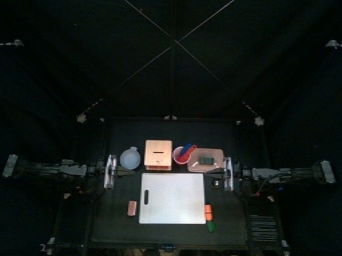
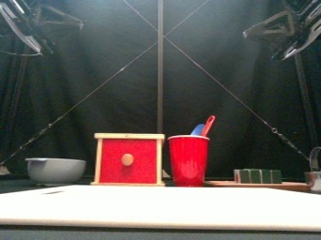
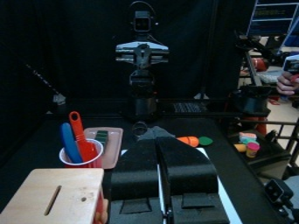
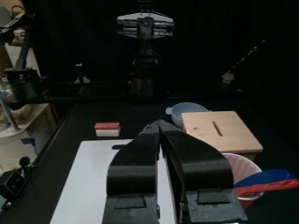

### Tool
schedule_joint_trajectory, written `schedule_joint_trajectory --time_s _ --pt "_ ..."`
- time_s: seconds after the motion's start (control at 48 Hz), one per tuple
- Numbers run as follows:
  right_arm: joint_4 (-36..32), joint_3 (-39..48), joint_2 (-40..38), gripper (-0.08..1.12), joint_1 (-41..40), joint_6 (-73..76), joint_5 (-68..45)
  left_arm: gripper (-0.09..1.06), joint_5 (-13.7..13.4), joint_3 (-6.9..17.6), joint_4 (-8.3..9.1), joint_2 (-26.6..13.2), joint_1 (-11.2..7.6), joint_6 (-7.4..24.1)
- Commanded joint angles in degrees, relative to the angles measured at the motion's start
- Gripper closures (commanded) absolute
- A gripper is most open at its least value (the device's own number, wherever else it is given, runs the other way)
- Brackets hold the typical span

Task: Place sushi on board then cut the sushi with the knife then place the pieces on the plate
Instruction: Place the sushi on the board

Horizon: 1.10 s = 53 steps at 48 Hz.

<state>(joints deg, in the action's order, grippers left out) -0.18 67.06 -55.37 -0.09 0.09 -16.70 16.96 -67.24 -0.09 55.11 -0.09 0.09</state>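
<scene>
The dark green sushi roll (image 2: 258, 175) lies on the pink tray (image 1: 210, 161) at the back right, beside the red cup (image 1: 183, 155) holding a blue and a red knife (image 2: 204, 126). The white cutting board (image 1: 174, 198) lies bare in the middle front. My left gripper (image 1: 110, 172) rests at the table's left side and my right gripper (image 1: 230, 173) at its right side, level with the board's far edge. Both are shut and hold nothing. The left wrist view shows the sushi (image 3: 101, 136) on the tray (image 3: 112, 152) behind the cup (image 3: 80, 158).
A wooden box with a red drawer front (image 1: 159, 154) and a blue-grey bowl (image 1: 130, 158) stand at the back left. Small toy foods lie beside the board: a red and white one (image 1: 132, 208) to its left, an orange one (image 1: 213, 211) and a green one (image 1: 213, 224) to its right.
</scene>
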Motion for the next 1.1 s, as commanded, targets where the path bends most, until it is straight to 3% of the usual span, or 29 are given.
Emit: schedule_joint_trajectory --time_s 0.021,0.312,0.562,0.771,0.875,1.104 --pt "0.18 -0.62 0.62 1.04 -0.26 0.18 -0.35 0.98 2.02 0.0 0.18 -1.23 0.09 0.09" --pt "4.57 -2.02 2.02 1.01 -7.38 1.85 2.29 1.0 3.87 -1.05 0.7 -2.99 0.26 0.18" --pt "5.54 -6.5 4.83 1.01 -18.46 1.67 20.65 1.0 4.31 -1.14 0.7 -4.92 0.97 0.18" --pt "3.52 -8.88 8.26 0.97 -21.97 0.97 30.94 1.0 4.31 -1.14 0.7 -6.33 1.85 0.18" --pt "0.53 -9.76 10.37 0.9 -22.94 1.14 34.54 1.0 4.39 -1.14 0.7 -6.77 1.93 0.18" --pt "-4.75 -11.78 17.05 0.57 -23.55 0.53 41.22 1.0 4.39 -1.14 0.62 -7.21 2.02 0.18"
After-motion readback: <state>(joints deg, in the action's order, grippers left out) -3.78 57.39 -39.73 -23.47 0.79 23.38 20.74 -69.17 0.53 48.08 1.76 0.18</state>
